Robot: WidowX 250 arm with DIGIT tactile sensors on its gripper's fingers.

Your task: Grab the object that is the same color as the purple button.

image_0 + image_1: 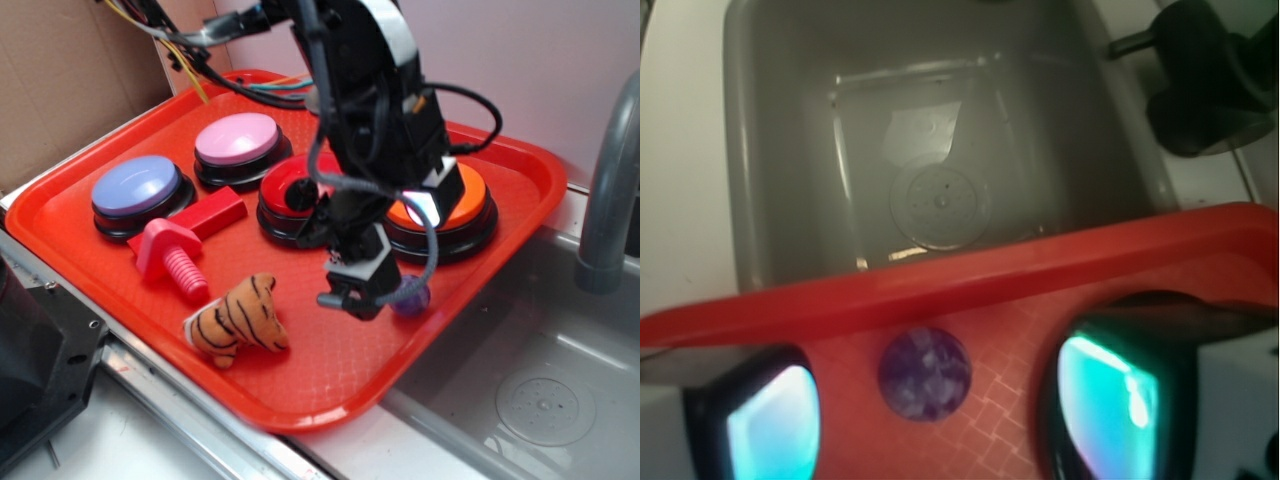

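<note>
A small glossy purple ball (411, 297) lies on the red tray (80, 230) near its right edge, just in front of the orange button (452, 203). My gripper (371, 292) hangs directly over it, partly hiding it in the exterior view. In the wrist view the ball (925, 374) sits on the tray between my two fingers (770, 425), which stand wide apart with bare tray on both sides of it. The gripper (940, 420) is open and touches nothing. The purple dome button (137, 187) is at the tray's left.
A pink button (238, 140) and a red button (292, 190) sit on the tray. A red block (212, 212), a pink plastic screw (170, 255) and a striped plush tiger (240, 318) lie in front. A grey sink (540, 400) and faucet pipe (610, 180) are at the right.
</note>
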